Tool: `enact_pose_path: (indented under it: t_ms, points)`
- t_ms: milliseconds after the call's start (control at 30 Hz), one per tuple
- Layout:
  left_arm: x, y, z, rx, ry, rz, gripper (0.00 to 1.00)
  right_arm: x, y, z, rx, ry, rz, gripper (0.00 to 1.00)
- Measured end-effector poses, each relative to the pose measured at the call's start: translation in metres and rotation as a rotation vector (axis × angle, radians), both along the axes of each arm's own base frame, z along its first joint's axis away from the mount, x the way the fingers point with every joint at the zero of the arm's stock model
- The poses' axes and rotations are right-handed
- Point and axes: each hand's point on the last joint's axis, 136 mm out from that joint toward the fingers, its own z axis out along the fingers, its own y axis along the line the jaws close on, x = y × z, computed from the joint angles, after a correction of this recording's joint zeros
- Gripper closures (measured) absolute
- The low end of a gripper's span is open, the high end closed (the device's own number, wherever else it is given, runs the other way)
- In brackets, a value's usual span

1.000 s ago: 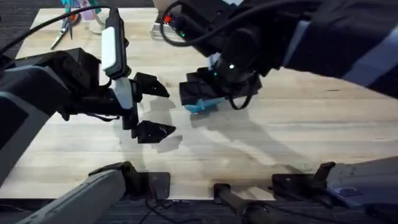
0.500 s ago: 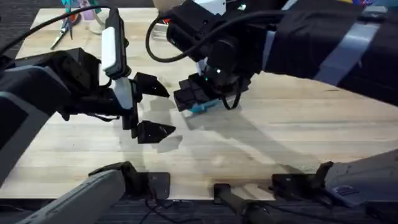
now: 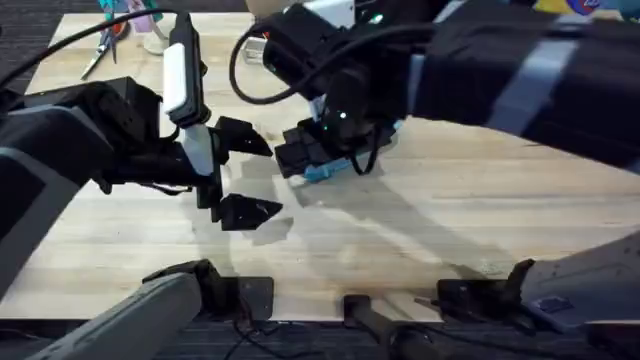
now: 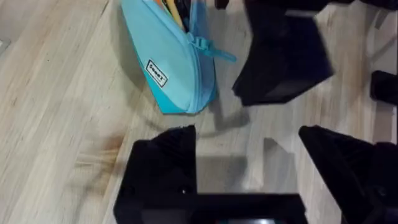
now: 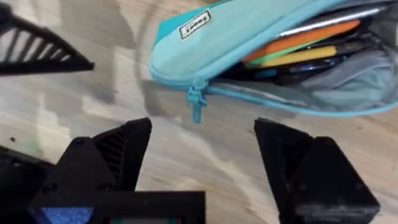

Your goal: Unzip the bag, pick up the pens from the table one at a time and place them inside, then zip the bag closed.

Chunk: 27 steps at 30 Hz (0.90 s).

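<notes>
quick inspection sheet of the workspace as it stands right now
surface: light wooden table, pale plank grain, bare in the middle.
job's things: light blue bag lying unzipped, pens inside; zipper pull at the end near the label.
clutter: pliers-like tool at the far left corner.
grippers: left hand open, beside the bag, holding nothing; right hand open, just off the zipper pull.
cables: black cable looping off the right arm.
surroundings: dark floor beside the table, colourful things at the far edge.

bag [image 3: 325, 171] mostly hidden overhead under right arm; cut off in wrist views
</notes>
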Motion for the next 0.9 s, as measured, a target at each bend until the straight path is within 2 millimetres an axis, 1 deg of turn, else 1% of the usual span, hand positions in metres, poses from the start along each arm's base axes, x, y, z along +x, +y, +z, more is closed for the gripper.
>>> enact_pose_path:
  t_ms: [167,400,600,800,900]
  points:
    - [0.000,0.000,0.000,0.000,0.000,0.000,0.006,0.002,0.003,-0.016,-0.029,0.021,0.005,0.004]
    - [0.000,0.000,0.000,0.000,0.000,0.000,0.006,0.010,0.013,-0.014,0.013,-0.013,0.008,0.003]
    - [0.000,0.000,0.000,0.000,0.000,0.000,0.006,0.013,0.017,-0.014,0.029,-0.025,0.008,0.003]
    - [0.000,0.000,0.000,0.000,0.000,0.000,0.006,0.014,0.018,-0.032,-0.005,0.001,0.008,0.003]
    - [0.000,0.000,0.000,0.000,0.000,0.000,0.006,0.014,0.018,-0.035,-0.013,0.007,0.008,0.025]
